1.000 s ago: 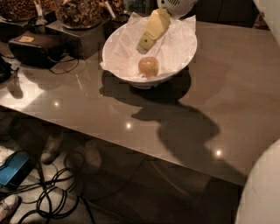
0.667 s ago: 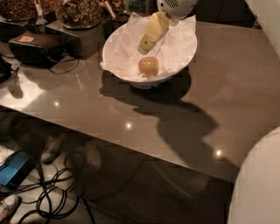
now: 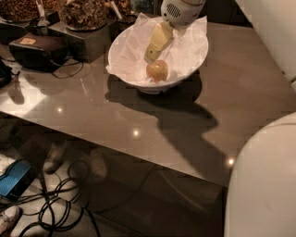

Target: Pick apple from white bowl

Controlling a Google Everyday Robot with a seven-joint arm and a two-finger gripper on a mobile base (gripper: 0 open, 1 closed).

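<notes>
- Nearest of all, well in front of the white bowl (image 3: pixel 150 86) and to its right, a pale rounded part of the robot's body (image 3: pixel 263 185) fills the lower corner.
- Below and left of the bowl, black cables (image 3: pixel 60 210) lie tangled on the floor under the bench (image 3: pixel 138 125).
- The bowl stands on the far half of the bench, lined with crumpled white paper.
- The apple (image 3: pixel 157 70) lies inside the bowl on the paper, on the near side of the hollow, and is not yet lifted.
- What has changed: a second ago the gripper (image 3: pixel 151 56) hung higher over the bowl's far side; it has now come down and forward, so its tip sits just above and behind the apple, very near it (whether they touch I cannot tell).
- I judge the reach as nearly done, with the grasp and the lift out of the bowl left to do.
- The yellowish gripper slants down from the pale wrist (image 3: pixel 178 11) above the bowl's far rim, tip lowest and pointed at the apple.
- Whether the gripper is open or closed cannot be told from here.
- Left of the bowl sits a black case (image 3: pixel 39 48); beyond it are dark dishes of nuts (image 3: pixel 83 11).
</notes>
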